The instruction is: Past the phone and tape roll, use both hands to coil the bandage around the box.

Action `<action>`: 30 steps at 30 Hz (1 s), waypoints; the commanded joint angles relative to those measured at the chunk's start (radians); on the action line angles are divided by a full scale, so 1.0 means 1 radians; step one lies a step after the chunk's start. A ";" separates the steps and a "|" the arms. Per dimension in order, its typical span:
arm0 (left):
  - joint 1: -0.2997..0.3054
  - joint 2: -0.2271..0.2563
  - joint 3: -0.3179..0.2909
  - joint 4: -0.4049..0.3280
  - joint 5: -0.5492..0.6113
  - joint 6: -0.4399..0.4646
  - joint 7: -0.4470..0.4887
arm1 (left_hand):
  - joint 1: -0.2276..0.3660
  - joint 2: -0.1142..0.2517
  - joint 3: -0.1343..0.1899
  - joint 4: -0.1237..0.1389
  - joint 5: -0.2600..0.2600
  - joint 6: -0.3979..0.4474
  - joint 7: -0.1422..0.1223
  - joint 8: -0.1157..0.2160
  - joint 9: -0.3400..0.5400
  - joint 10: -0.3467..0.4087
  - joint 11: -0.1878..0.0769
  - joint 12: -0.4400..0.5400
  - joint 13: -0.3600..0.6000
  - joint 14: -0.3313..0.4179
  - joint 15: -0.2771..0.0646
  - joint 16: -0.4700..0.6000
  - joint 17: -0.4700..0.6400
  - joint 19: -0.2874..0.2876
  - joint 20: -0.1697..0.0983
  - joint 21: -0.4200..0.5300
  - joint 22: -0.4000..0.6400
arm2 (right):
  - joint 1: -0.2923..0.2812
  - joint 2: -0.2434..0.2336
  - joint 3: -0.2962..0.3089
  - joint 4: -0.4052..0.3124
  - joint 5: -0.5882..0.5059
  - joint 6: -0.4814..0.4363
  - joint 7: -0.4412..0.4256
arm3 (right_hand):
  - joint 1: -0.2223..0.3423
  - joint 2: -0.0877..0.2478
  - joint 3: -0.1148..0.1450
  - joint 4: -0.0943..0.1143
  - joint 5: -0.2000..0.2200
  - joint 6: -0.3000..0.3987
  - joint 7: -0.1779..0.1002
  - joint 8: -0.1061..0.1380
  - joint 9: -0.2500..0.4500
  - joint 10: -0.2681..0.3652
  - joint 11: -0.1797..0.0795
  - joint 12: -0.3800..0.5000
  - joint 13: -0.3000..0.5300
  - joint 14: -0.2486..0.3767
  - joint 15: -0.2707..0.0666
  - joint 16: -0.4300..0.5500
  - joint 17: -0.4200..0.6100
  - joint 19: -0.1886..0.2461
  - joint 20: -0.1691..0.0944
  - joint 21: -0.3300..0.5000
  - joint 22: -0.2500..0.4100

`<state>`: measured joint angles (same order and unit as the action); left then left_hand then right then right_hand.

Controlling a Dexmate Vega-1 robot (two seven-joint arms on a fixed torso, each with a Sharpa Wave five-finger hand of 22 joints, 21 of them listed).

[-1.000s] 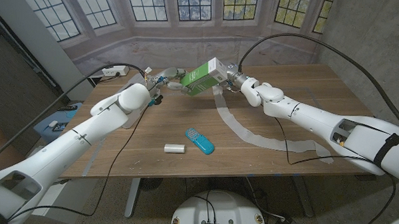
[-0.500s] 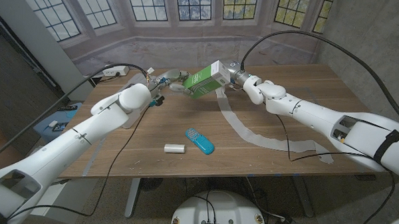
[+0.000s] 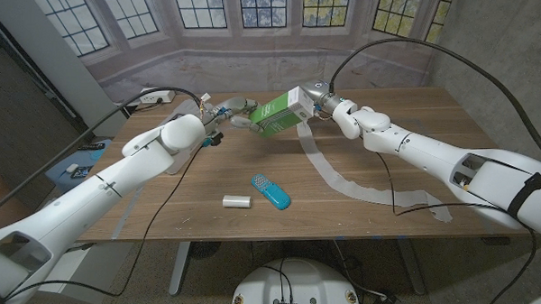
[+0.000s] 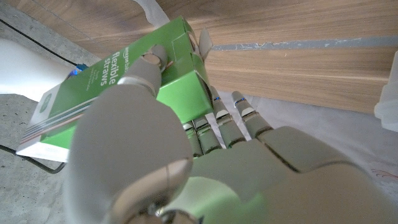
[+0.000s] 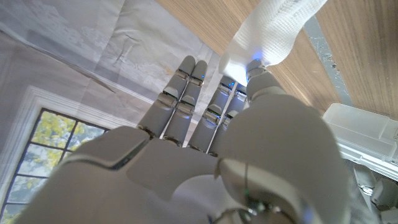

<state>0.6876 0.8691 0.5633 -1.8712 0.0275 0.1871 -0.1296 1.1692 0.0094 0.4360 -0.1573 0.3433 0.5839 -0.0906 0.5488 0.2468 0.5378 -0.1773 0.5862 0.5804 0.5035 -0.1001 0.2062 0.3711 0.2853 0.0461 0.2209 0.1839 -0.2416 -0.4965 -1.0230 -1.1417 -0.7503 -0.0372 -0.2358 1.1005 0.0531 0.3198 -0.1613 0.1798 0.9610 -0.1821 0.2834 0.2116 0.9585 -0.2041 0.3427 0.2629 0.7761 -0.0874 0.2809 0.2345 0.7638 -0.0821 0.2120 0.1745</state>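
A green box (image 3: 276, 115) with a white end hangs above the table's far middle. My left hand (image 3: 233, 113) grips its left end; the left wrist view shows the fingers wrapped round the box (image 4: 118, 68), which is labelled flexible straws. My right hand (image 3: 323, 100) is at the box's white right end and pinches the white bandage (image 5: 273, 25) between thumb and fingers. From the box the bandage (image 3: 334, 175) trails down over the table to the front right. Near the front middle lie the teal phone (image 3: 270, 191) and the white tape roll (image 3: 237, 201).
A white power strip (image 3: 156, 96) with cables sits at the table's (image 3: 208, 172) far left corner. Left of the table, a low stand holds a blue item (image 3: 86, 157). A clear plastic container (image 5: 367, 134) appears in the right wrist view.
Both hands and the box have shifted slightly to the right. My right hand has moved over the box's white end, drawing the bandage's curve straighter. Phone and tape roll have not moved.
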 commanded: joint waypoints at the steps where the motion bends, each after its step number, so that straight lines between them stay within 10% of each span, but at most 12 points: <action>1: -0.007 0.004 0.013 -0.007 0.003 0.012 -0.028 | -0.038 0.042 0.009 0.003 0.002 0.020 0.015 0.235 0.003 0.017 -0.016 0.003 0.123 -0.007 0.002 -0.002 0.001 -0.002 -0.002 -0.004 0.005 | 0.007 -0.015 0.003 -0.022 -0.012 -0.003 -0.001 | 0.010 0.005 -0.003 -0.001 -0.001 0.010 0.000 0.008 0.002 0.010 0.000 0.007 0.001 0.011 -0.151 -0.002 0.005 0.010 -0.084 0.004 0.004; 30: -0.069 -0.034 0.066 0.061 0.012 0.000 -0.098 | -0.043 0.044 0.010 0.004 0.000 0.015 0.018 0.241 0.001 0.018 -0.014 0.001 0.124 -0.008 0.005 -0.001 0.000 -0.004 0.000 -0.004 0.005 | -0.021 -0.026 0.031 -0.168 -0.073 -0.027 0.011 | 0.015 0.006 -0.010 0.000 -0.001 0.014 0.001 0.006 0.002 0.017 0.000 0.006 0.003 0.018 -0.150 -0.010 0.008 0.012 -0.085 0.003 0.004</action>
<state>0.6496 0.8437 0.6082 -1.8432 0.0407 0.1955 -0.1890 1.1691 0.0093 0.4361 -0.1573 0.3396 0.5822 -0.0890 0.5490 0.2434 0.5378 -0.1773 0.5803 0.5898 0.4981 -0.0946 0.2062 0.3713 0.2839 0.0446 0.2209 0.1839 -0.2594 -0.5215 -0.9998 -1.2771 -0.8027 -0.0697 -0.2301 1.1085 0.0582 0.3101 -0.1626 0.1797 0.9719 -0.1819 0.2853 0.2119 0.9677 -0.2057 0.3423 0.2625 0.7852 -0.0859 0.2732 0.2396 0.7638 -0.0821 0.2120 0.1745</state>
